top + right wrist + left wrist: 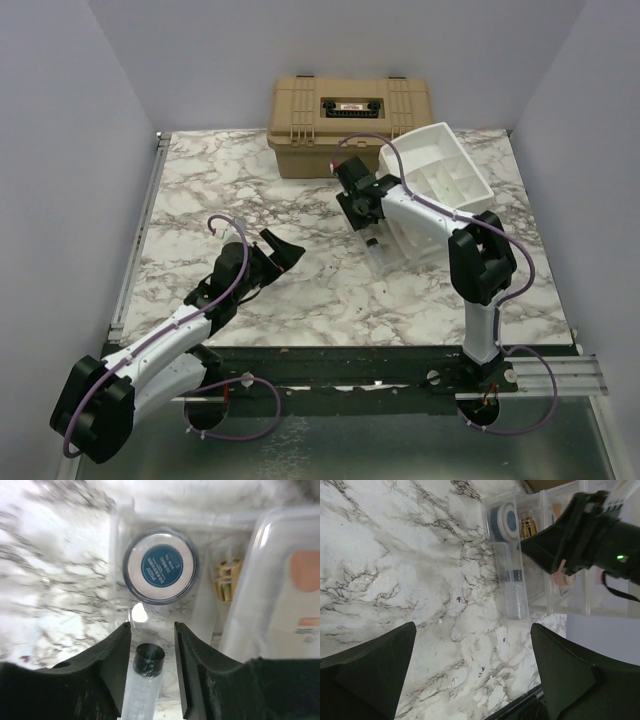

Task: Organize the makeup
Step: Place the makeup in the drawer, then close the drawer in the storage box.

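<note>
Organizing looks nearly finished: the bottle (145,685) lies in the tray (470,165) beside the jar (161,566), right pincer (151,630) parted above it, left pincer (472,630) wide apart, empty, over the counter (230,190); nothing loose shows elsewhere.

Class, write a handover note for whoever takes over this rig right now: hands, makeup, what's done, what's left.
Left hand: open, empty, over the marble table.
Right hand: open, above a clear bottle in the organizer's front compartment, beside the round jar.
Done: jar and bottle in the organizer; no loose makeup shows on the table.
To do: probably just back the right hand out.
</note>
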Motion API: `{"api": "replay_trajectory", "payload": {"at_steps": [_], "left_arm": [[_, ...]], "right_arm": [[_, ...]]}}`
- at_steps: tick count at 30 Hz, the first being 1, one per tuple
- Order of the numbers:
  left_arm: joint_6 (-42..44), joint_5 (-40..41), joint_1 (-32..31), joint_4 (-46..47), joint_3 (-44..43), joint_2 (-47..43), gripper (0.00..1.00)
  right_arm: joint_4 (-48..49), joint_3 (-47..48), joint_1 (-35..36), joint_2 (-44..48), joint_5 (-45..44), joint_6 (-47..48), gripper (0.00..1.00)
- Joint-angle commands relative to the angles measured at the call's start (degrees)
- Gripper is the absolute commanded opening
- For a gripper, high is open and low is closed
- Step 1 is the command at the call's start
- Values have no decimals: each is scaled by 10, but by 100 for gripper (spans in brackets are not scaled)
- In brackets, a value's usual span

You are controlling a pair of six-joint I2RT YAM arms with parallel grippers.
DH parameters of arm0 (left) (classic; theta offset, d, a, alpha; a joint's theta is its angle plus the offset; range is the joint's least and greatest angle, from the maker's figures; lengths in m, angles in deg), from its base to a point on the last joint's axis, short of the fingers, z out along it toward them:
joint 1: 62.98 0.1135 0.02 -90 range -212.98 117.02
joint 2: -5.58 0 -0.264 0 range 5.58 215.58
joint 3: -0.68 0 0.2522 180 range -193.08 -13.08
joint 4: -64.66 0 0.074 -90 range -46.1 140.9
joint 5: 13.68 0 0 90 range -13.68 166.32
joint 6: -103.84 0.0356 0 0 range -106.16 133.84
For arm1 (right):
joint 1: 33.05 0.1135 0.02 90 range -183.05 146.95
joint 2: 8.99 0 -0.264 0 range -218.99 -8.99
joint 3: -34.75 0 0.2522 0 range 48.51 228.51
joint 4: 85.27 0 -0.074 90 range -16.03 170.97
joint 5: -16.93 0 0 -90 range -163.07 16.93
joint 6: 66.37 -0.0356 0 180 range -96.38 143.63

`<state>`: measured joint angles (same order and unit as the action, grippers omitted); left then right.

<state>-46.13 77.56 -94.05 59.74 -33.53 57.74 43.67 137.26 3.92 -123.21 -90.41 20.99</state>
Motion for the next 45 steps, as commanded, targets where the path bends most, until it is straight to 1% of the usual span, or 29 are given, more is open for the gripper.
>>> {"api": "replay_trajectory", "payload": {"at_steps": [1,4,7,10,14,15,16,18,20,24,29,33,36,41,45], "left_arm": [[8,-12,3,14,-15,14,99],[8,-12,3,26,-20,30,99],[8,-38,3,46,-27,50,99],[14,-59,2,68,-42,81,99],[27,-92,1,93,-75,130,99],[31,-102,1,101,-82,142,99],[35,-108,0,108,-89,153,99],[44,-120,-3,120,-101,178,99],[55,-132,-7,137,-111,204,99],[60,-144,-20,168,-128,253,99],[68,-146,-35,192,-157,302,99],[71,-158,-43,201,-182,345,99],[66,-160,-52,215,-192,367,99],[51,-163,-62,245,-202,393,99],[40,-173,-66,264,-210,411,98]], "right_arm": [[-11,62,2,86,53,21,47],[-16,81,2,129,54,20,50],[-17,90,2,174,44,14,52],[16,72,2,233,16,10,57],[62,35,1,301,-57,15,67],[69,31,1,310,-82,20,71],[75,28,0,316,-107,21,78],[69,37,-7,317,-143,35,83],[47,54,-32,309,-158,29,86],[19,74,-110,309,-95,-19,87],[14,69,-243,322,51,-81,87],[16,49,-321,328,151,-125,87],[50,7,-379,340,238,-166,87],[76,-27,-422,341,302,-182,87],[82,-40,-441,338,322,-189,87]]}}
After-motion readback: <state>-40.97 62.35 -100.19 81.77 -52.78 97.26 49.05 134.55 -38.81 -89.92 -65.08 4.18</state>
